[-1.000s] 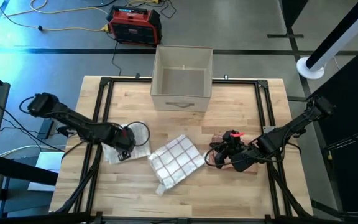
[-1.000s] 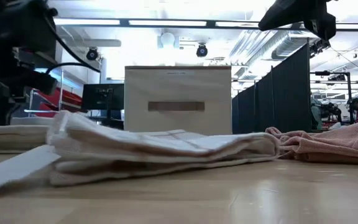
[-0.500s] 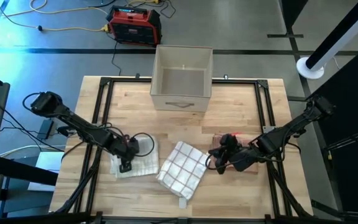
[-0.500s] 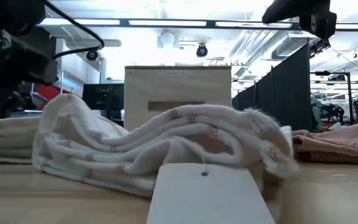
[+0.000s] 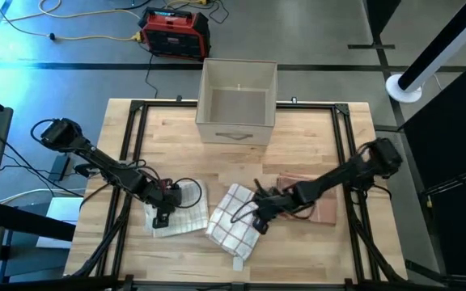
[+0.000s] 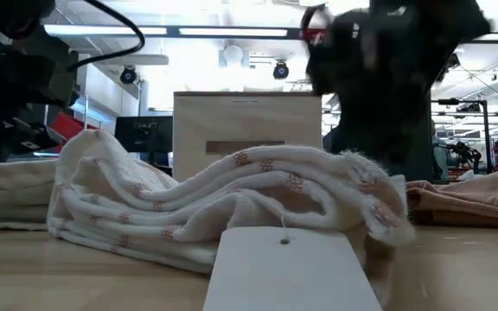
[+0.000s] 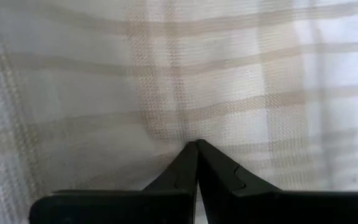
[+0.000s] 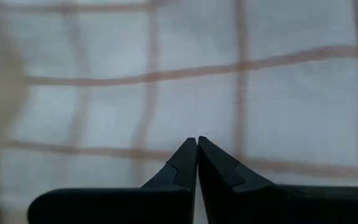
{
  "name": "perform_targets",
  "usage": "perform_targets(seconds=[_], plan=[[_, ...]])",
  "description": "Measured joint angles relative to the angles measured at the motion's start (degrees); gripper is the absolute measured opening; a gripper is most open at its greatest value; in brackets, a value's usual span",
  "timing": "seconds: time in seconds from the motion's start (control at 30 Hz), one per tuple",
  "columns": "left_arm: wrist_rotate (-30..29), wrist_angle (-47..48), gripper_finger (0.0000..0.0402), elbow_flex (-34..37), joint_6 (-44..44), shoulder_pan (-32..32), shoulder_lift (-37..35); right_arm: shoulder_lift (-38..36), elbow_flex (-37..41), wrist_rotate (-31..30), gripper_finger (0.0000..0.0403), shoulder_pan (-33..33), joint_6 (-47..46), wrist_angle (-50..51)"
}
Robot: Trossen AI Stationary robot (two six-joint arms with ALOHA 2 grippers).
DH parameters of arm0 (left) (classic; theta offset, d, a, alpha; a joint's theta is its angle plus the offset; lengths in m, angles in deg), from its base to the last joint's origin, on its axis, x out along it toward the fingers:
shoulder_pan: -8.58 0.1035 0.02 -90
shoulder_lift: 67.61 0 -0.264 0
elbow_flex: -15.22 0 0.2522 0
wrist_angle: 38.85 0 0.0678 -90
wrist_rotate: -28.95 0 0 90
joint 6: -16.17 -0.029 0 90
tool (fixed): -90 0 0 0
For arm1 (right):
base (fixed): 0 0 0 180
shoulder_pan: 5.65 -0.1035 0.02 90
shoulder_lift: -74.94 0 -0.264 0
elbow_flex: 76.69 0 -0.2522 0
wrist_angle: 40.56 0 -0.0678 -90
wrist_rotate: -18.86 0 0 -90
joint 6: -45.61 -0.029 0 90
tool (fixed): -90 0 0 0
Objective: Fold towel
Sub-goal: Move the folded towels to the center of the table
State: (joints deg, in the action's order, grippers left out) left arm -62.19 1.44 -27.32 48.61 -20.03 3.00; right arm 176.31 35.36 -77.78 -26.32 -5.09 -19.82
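Observation:
A white towel with red-brown checks [image 5: 231, 225] lies rumpled near the table's middle, a white tag [image 5: 237, 263] at its near end. In the low view this checked towel [image 6: 232, 199] is a humped heap. A cream plaid towel [image 5: 183, 214] lies folded flat to its left. My left gripper [image 5: 162, 218] is shut over the cream towel [image 7: 229, 81]. My right gripper [image 5: 257, 220] is shut over the checked towel's right edge [image 8: 241, 93]. My left gripper's shut fingertips [image 7: 196, 149] point down at the cream towel's top face [image 7: 185, 124], near its left part. The towel lies flat on the table. Whether the tips touch the cloth, I cannot tell. My right gripper's shut fingers slant down from the table's right over the checked towel's top face [image 8: 197, 118]. Whether they touch the cloth, I cannot tell.
A pink towel [image 5: 314, 208] lies under my right arm at the right. An open beige box [image 5: 237, 101] stands at the table's far middle. A black frame [image 5: 132, 145] runs along the table's sides. Bare wood [image 5: 314, 250] lies toward the near edge.
My left gripper has gone toward the near edge, and the cream towel has slid with it. The checked towel has turned, bunched up and shifted nearer, its tag now at the near end. My right gripper has gone left from the pink towel to the checked towel.

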Motion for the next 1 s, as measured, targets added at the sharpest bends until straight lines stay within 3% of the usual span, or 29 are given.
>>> perform_targets(seconds=[0.4,0.5,0.63,0.83,1.0], plan=[[-3.1,1.7,0.0,-0.1,-5.7,-0.4,-0.1,4.5,-8.5,0.0,0.0,11.2,26.8,10.8],[-5.8,2.5,0.0,-0.1,-7.1,1.6,-0.1,4.5,-8.6,-0.2,0.0,14.0,30.0,12.1],[-4.2,2.4,0.0,-0.2,-9.1,4.1,-0.1,4.2,-8.5,2.3,0.0,15.9,31.9,11.9],[-3.3,2.7,0.0,-0.2,-8.5,4.6,-0.1,-0.7,-8.8,10.2,0.0,11.5,29.8,13.7],[-1.9,1.9,0.0,-0.2,-8.6,4.5,-0.1,1.8,-8.6,9.2,0.0,5.0,28.9,16.6]])
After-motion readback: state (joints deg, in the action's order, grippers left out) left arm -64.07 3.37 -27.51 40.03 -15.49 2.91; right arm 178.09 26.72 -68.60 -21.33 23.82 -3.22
